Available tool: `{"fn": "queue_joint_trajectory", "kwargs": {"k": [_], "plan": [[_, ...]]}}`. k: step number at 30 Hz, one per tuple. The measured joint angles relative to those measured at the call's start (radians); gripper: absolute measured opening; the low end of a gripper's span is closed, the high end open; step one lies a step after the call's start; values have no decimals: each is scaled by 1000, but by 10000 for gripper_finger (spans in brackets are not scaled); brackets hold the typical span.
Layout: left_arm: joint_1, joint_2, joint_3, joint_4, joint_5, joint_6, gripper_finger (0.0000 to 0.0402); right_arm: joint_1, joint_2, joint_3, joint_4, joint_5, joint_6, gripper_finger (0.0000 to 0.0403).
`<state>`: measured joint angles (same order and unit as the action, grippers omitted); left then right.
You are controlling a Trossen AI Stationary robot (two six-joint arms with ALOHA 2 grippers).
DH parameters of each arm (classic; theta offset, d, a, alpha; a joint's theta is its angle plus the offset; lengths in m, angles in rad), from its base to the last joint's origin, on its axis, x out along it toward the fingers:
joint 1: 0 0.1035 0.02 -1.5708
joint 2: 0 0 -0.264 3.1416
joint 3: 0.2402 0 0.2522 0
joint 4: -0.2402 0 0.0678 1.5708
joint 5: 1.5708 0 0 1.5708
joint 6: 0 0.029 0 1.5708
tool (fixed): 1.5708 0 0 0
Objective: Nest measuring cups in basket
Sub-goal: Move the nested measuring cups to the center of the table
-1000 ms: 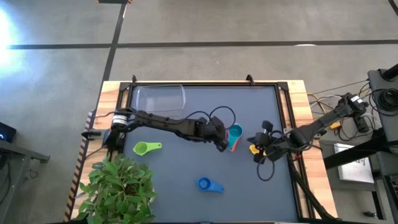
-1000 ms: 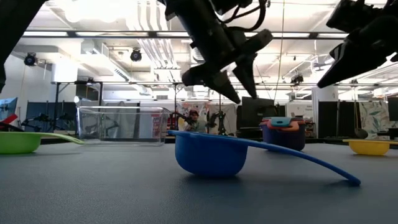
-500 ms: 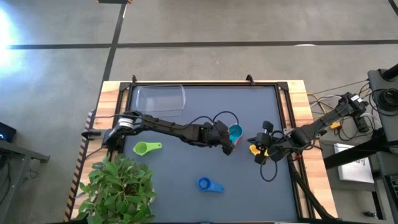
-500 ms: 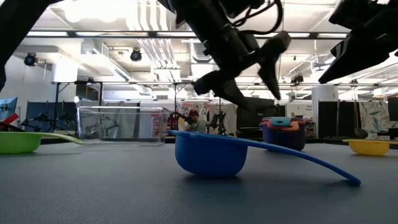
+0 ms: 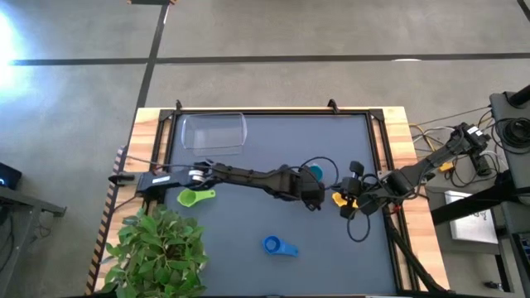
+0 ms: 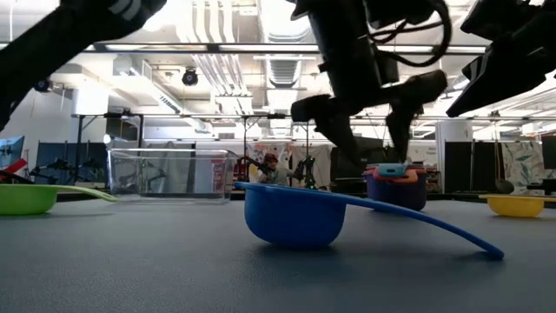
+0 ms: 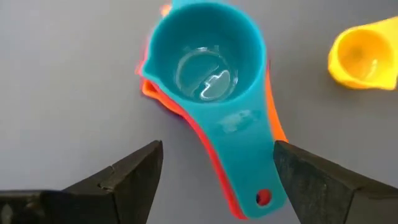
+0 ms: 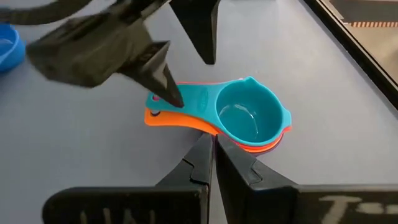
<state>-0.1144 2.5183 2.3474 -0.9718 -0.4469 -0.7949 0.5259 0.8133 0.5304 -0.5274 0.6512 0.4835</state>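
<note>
A: so where's everything on the table [image 5: 248, 248] right now?

B: left arm's stretched across the mat, gripper [image 5: 315, 197] right by the teal cup [image 5: 314, 173]. Clear basket [image 5: 214, 131] sits at the far left corner — green cup [image 5: 194, 197] near the plant [image 5: 157, 252], blue cup [image 5: 278, 245] up front. Right gripper [image 5: 351, 199] is beside the yellow cup [image 5: 339, 198].

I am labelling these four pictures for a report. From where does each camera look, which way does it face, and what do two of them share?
High view: above the table, facing straight down; both arms, the basket.
Low view: at table height, facing level; blue cup nearest, arms from above.
Left wrist view: on the left arm, facing down; open left pincer over the teal cup.
Right wrist view: on the right arm; shut right pincer.
Both wrist views share the teal cup stack.
</note>
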Motion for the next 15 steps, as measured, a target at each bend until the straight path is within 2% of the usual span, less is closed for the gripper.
{"fn": "queue_joint_trajectory", "kwargs": {"k": [4,9,15], "plan": [[-1,-45,-110,107,20,-27,288,0,-2,0,-9,0,0,9],[-6,-51,-116,112,19,-52,288,0,-2,0,-13,3,-3,9],[-27,-51,-116,204,11,-45,287,0,-2,0,-13,4,-4,9]]}}
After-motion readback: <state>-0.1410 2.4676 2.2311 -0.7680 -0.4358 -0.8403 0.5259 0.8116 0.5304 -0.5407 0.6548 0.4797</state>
